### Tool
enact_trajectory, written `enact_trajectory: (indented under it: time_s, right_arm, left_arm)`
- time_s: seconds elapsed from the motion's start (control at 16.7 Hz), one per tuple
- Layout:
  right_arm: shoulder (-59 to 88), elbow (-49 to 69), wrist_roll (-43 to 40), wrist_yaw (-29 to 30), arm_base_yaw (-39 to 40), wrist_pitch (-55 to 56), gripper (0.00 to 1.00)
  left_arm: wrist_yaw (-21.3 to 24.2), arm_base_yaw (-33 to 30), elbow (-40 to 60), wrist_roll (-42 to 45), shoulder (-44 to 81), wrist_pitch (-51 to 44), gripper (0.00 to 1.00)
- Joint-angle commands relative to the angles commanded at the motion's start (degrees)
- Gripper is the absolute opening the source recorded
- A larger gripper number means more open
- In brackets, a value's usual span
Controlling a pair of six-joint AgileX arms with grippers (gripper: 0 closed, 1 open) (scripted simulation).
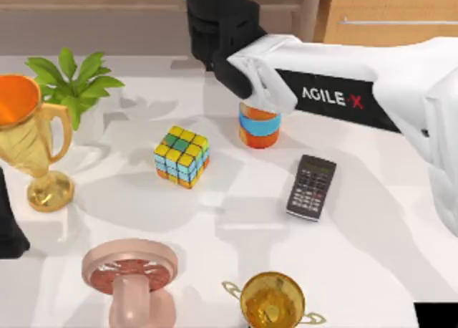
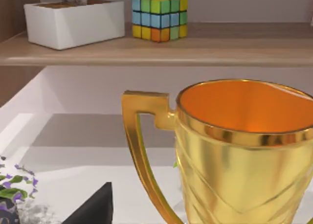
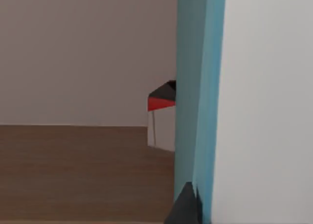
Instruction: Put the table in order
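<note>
The white table (image 1: 372, 220) spreads under everything. My right arm reaches over the striped can (image 1: 259, 127) behind the calculator (image 1: 311, 187); its fingers' state I cannot tell. The left arm sits parked at the table's left edge.

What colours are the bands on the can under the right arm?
The can has orange and light-blue bands, clearest in the top view.

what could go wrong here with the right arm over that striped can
1. The right arm passes over the orange and blue can on the table; whether it has a grip is hidden, and lowering the arm might tip the can.
2. The cube and calculator lie close on either side, so a sideways swing could knock them.
3. The left wrist view shows the gold trophy very near; the left arm could topple it.
</note>
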Motion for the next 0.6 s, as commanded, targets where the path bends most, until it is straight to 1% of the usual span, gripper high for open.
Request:
enact_trajectory:
  time_s: [0.12, 0.42, 0.6]
  right_arm:
    - [-0.90, -1.01, -0.04, 0.44, 0.44, 0.29, 0.00]
    - [-7.01, -9.38, 0.13, 2.34, 2.40, 1.87, 0.00]
    - [-7.91, -10.33, 0.09, 2.96, 3.05, 2.32, 0.00]
  left_arm:
    - [0.00, 0.00, 0.00, 0.00, 0.00, 0.00, 1.00]
    - [0.00, 0.00, 0.00, 0.00, 0.00, 0.00, 1.00]
    - [0.00, 0.00, 0.00, 0.00, 0.00, 0.00, 1.00]
